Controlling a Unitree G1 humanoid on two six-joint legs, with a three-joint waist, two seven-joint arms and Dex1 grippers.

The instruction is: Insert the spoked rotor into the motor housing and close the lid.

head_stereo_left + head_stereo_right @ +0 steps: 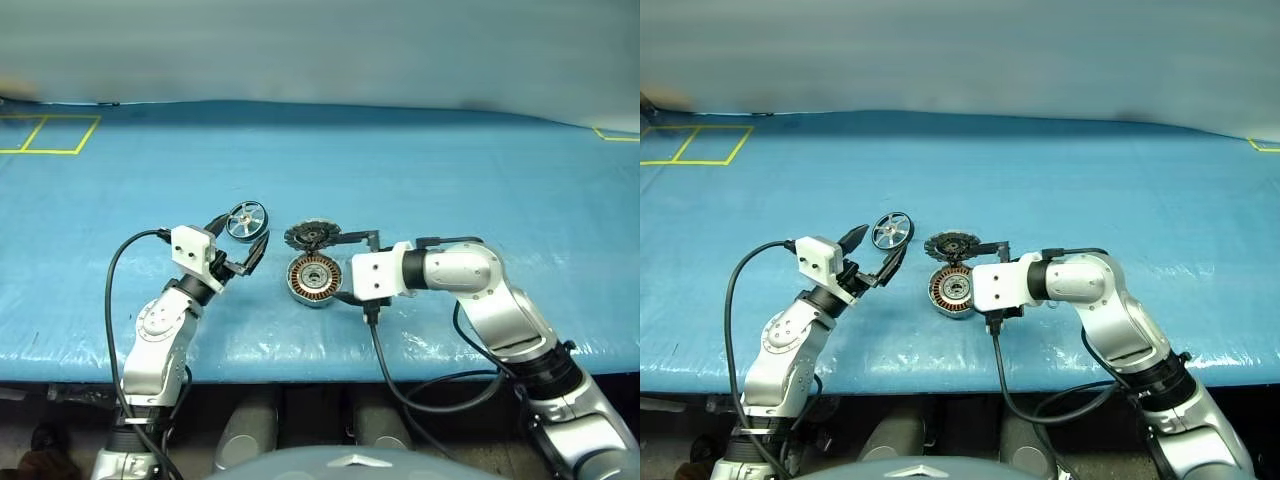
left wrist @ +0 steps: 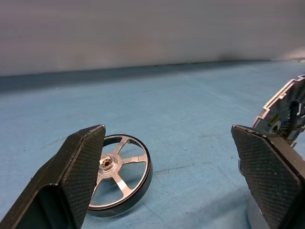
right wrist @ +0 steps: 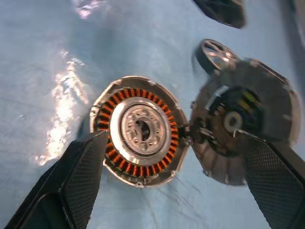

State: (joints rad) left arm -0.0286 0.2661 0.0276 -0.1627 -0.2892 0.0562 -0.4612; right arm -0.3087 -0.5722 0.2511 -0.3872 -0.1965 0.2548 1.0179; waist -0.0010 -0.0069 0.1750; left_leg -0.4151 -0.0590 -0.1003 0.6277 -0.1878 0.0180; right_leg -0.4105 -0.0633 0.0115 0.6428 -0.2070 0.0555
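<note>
Housing (image 1: 313, 279) lies open on the blue table (image 1: 450, 180), a little in from the near edge and roughly midway along it, copper windings and silver centre facing up. Its lid (image 1: 311, 236) is swung back on the hinge toward the far edge, ribbed dark face showing, so the cavity is clear for loading; I judge it was left that way on purpose. The spoked rotor (image 1: 246, 220) sits on the table just left of the lid, apart from the housing, tipped up on its rim and not lying flat. My left gripper (image 1: 240, 248) hangs beside it with fingers spread as wide as they go and nothing between them; in the left wrist view the rotor (image 2: 119, 174) lies just past the left finger, not yet bracketed. My right gripper (image 3: 171, 181) hovers over the housing from the right, its black fingers likewise wide apart and empty, one on either side of the hinge line. Rotor not yet picked, lid not yet closed. Next I'd need to centre the left fingers around the rim.
</note>
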